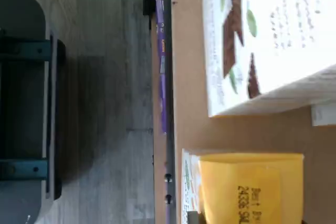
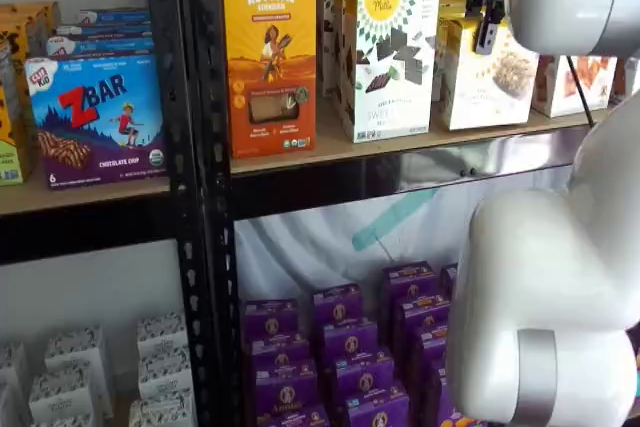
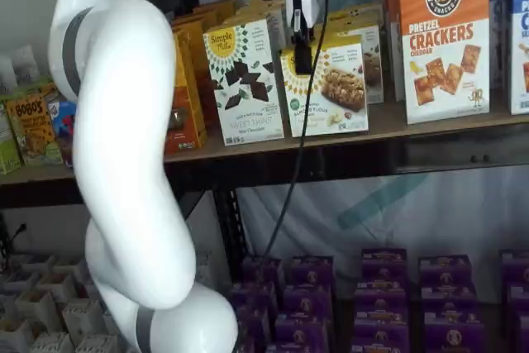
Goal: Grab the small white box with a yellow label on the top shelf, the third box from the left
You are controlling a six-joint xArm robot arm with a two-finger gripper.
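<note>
The small white box (image 3: 326,93) with the yellow top band stands on the top shelf (image 3: 430,126), right of a taller white box (image 3: 244,80) that pictures dark chocolate pieces. My gripper (image 3: 302,51) comes down from above onto its top front edge, one black finger lying over the front face, shut on the small white box. In a shelf view from the other side the gripper (image 2: 487,37) sits at the upper left corner of the small white box (image 2: 495,77). The wrist view shows the small white box's yellow top (image 1: 252,187) close up on the tan shelf board (image 1: 189,77).
An orange Revival box (image 2: 270,62) stands left of the taller white box (image 2: 390,57). Pretzel cracker boxes (image 3: 444,39) stand to the right. Purple boxes (image 2: 340,347) fill the lower level. The white arm (image 3: 124,163) hangs in front of the rack.
</note>
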